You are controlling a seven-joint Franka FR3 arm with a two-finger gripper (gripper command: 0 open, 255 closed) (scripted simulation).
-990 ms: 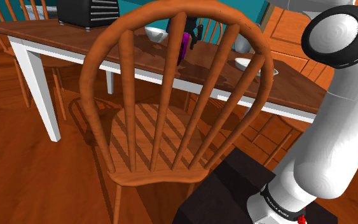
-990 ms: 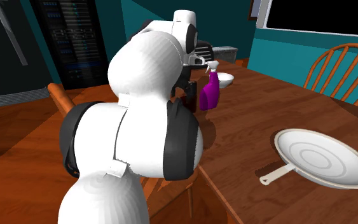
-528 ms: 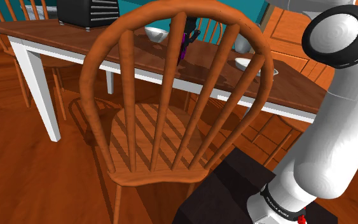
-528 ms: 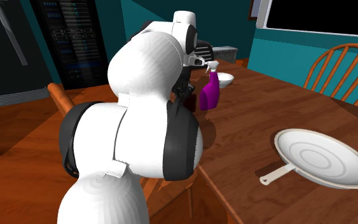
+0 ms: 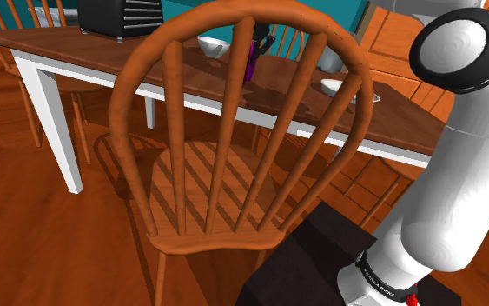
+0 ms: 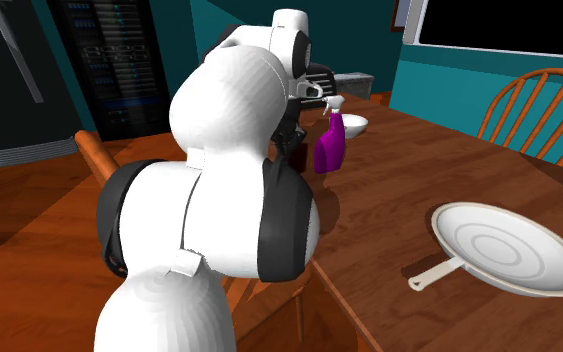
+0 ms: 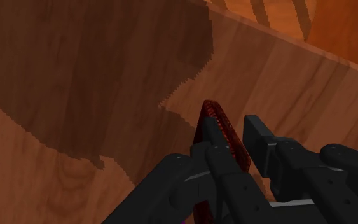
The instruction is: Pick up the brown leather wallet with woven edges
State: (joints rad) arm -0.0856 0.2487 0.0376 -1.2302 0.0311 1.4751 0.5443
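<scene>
The wallet (image 7: 220, 127) is a dark reddish-brown piece with a woven edge, standing on its edge between my black fingers. My gripper (image 7: 238, 149) is shut on it, a little above the wooden table (image 7: 95, 76), where the hand's shadow falls. In the shoulder view the gripper (image 5: 260, 43) is partly hidden behind the chair's spindles, over the table's far side next to a purple spray bottle (image 5: 250, 65). In the second exterior view the gripper (image 6: 291, 135) peeks out from behind my white arm, beside the same purple bottle (image 6: 329, 146); the wallet is partly visible there.
A wooden spindle-back chair (image 5: 234, 130) stands between the stand and the table. On the table are a white bowl (image 6: 351, 123), a white frying pan (image 6: 509, 248) and a black appliance (image 5: 121, 16). Another chair (image 6: 534, 100) stands at the far side.
The fingers have closed from wide apart onto the wallet. The arm has risen slightly since then.
</scene>
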